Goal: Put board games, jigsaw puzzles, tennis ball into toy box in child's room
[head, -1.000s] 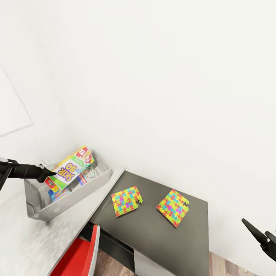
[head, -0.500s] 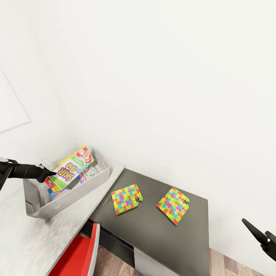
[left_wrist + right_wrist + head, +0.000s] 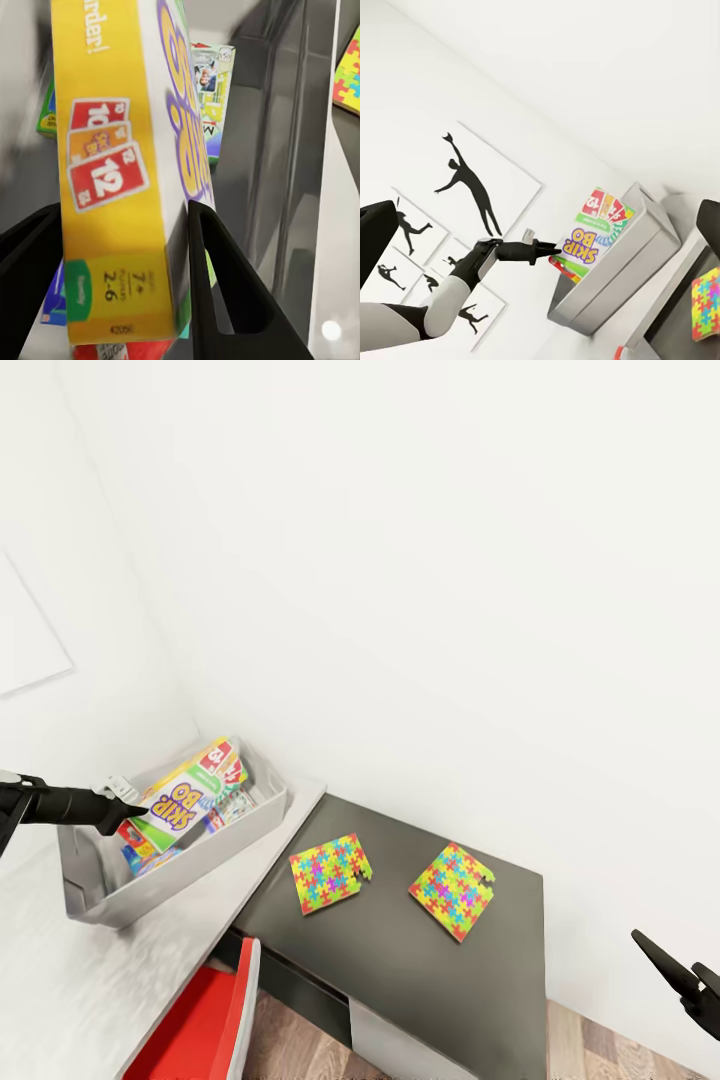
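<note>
My left gripper [image 3: 140,810] is shut on the end of the SKIP-BO board game [image 3: 188,797], holding it tilted over the light grey toy box [image 3: 190,875]. In the left wrist view its fingers [image 3: 217,270] clamp the yellow box [image 3: 112,150], with other board games [image 3: 210,82] lying in the bin below. Both jigsaw puzzles [image 3: 330,872] [image 3: 452,890] lie flat on the table's dark grey top [image 3: 430,970]. My right gripper [image 3: 690,980] hangs open at the lower right, off the table. The tennis ball is out of view.
A red chair [image 3: 205,1020] stands under the light grey top [image 3: 60,980], at its front edge. White walls close the corner behind the bin. Silhouette pictures [image 3: 480,187] hang on the wall. Wooden floor [image 3: 290,1040] shows below the table.
The whole head view has shifted slightly, so the camera moved. The left gripper still holds the SKIP-BO game over the toy box. The right gripper has not moved.
</note>
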Available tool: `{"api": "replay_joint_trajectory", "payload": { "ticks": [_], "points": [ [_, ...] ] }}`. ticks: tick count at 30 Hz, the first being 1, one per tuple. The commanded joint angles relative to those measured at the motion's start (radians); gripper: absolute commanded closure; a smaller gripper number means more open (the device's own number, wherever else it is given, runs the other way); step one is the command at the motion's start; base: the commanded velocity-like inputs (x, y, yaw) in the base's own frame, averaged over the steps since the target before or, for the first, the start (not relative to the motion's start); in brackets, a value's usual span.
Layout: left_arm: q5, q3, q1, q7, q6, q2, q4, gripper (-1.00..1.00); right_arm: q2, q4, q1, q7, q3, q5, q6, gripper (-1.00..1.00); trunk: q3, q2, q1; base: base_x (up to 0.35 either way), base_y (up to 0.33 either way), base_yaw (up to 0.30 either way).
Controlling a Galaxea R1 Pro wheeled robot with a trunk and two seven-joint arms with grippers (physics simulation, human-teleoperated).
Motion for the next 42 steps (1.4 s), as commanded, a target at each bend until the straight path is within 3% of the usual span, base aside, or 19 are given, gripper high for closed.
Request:
{"api": "replay_joint_trajectory", "payload": {
  "ticks": [1,6,12,18,36,42],
  "points": [
    [-0.005,0.003,-0.001,-0.007,0.010,-0.001,-0.001,1.00,0.000,-0.001,0.000,0.000,0.000,-0.005,0.010,-1.00,-0.003,-0.002,0.001,0.000,0.000,0.000],
    [-0.004,0.002,-0.020,-0.007,0.005,0.000,0.001,1.00,0.000,-0.001,0.000,0.000,0.000,-0.005,0.010,-1.00,-0.012,-0.002,0.001,0.000,0.000,0.000],
    [-0.002,0.004,-0.065,-0.008,-0.022,0.037,0.077,1.00,0.000,-0.001,0.000,0.000,-0.001,-0.005,0.010,-1.00,-0.021,-0.002,0.001,0.000,0.000,0.000],
    [0.000,0.004,-0.081,-0.019,-0.063,0.047,0.108,1.00,0.000,-0.001,0.000,0.000,-0.010,-0.005,0.010,-1.00,-0.031,-0.002,0.001,0.000,0.000,0.000],
    [0.005,0.000,-0.085,-0.025,-0.076,0.040,0.132,1.00,0.000,-0.002,0.000,0.000,-0.012,-0.005,0.010,-1.00,-0.061,-0.002,0.001,0.000,0.000,0.000],
    [0.007,-0.003,-0.085,-0.025,-0.109,0.036,0.151,1.00,0.000,-0.002,0.000,0.001,-0.012,-0.005,0.010,-1.00,-0.070,-0.002,0.001,0.000,0.000,0.000]
  ]
}}
